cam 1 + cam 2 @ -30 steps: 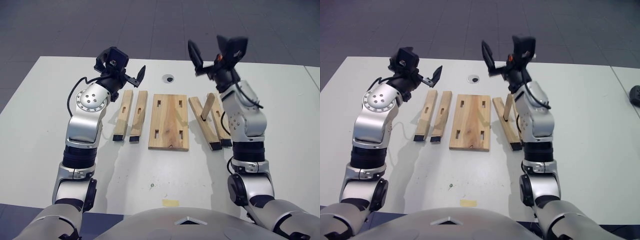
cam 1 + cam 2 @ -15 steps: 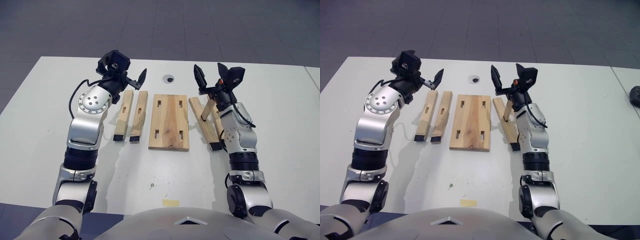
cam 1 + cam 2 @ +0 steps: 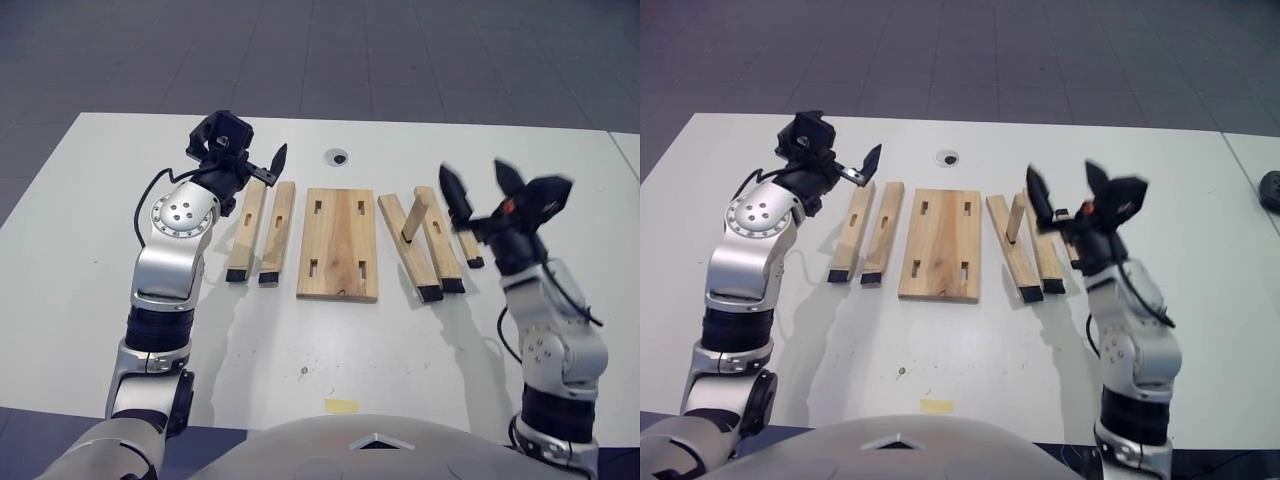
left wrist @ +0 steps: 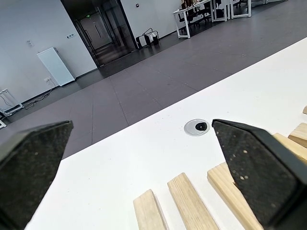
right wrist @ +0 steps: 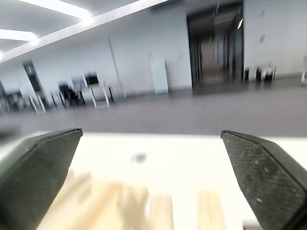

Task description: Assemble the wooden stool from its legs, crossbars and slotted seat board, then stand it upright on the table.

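Note:
The slotted seat board point(image 3: 338, 243) lies flat mid-table. Two wooden legs point(image 3: 246, 230) point(image 3: 277, 232) lie side by side to its left. On its right lie a leg point(image 3: 408, 248) with a short crossbar point(image 3: 415, 214) standing up from it, another leg point(image 3: 438, 238), and a small crossbar point(image 3: 468, 250). My left gripper point(image 3: 240, 158) hovers open over the far ends of the left legs, whose ends point(image 4: 192, 206) lie on the table well below its fingers point(image 4: 259, 167). My right gripper point(image 3: 480, 188) is open, raised just right of the right-hand legs, holding nothing.
A round cable grommet point(image 3: 338, 156) sits in the white table point(image 3: 100, 230) beyond the board. A yellow tape strip point(image 3: 340, 406) marks the near edge. A dark object point(image 3: 1270, 188) lies at the far right. Bare tabletop surrounds the parts.
My right arm has drawn back toward me and to the right, away from the far ends of the right legs, uncovering the second leg and small crossbar. The left gripper shifted slightly.

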Available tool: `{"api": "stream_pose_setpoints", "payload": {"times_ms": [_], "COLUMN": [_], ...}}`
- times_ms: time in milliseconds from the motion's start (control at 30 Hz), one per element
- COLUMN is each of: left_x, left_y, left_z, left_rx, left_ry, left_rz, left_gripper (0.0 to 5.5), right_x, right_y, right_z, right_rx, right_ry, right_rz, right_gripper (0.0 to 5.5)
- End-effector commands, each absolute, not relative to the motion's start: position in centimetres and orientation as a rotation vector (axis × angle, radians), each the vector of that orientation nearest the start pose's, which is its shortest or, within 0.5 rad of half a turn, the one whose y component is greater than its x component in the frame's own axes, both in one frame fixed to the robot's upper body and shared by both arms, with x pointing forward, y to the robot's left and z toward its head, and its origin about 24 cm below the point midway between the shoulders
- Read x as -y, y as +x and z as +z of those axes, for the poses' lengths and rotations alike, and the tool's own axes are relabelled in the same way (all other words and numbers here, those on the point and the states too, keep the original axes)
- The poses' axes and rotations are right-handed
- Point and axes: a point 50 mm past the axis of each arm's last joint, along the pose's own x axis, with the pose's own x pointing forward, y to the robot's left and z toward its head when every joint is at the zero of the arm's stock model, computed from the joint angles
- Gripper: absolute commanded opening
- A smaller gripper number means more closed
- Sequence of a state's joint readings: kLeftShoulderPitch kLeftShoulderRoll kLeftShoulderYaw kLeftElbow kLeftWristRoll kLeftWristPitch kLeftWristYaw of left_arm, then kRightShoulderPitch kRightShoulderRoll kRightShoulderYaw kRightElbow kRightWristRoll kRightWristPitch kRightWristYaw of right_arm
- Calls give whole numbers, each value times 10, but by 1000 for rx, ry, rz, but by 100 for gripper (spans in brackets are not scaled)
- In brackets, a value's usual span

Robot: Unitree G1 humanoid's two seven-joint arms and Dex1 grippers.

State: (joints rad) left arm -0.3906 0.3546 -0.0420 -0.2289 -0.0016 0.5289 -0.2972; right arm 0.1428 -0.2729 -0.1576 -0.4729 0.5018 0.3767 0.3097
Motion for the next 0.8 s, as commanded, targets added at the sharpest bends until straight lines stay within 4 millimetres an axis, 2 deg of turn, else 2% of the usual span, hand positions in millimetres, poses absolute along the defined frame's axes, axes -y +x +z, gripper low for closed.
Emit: {"api": "stream_pose_setpoints", "payload": {"times_ms": [33,167,300,500,667,800], "left_x": [-165,-163,-164,-167,-167,-166], "left_y": [304,303,304,305,306,306], "left_z": [154,152,152,153,154,153], "left_rx": [15,6,3,8,11,12], "left_ry": [382,386,390,392,394,391], "left_rz": [-312,-325,-328,-307,-304,-301], "left_gripper": [540,540,540,540,540,540], "right_x": [181,174,175,178,177,178], "right_y": [204,205,200,203,196,200], "right_z": [67,46,26,24,17,20], "right_rx": [-153,-243,-384,-440,-565,-557], "right_ry": [98,189,197,159,85,66], "right_rz": [371,328,309,290,315,296], "right_gripper": [539,539,539,539,539,478]}}
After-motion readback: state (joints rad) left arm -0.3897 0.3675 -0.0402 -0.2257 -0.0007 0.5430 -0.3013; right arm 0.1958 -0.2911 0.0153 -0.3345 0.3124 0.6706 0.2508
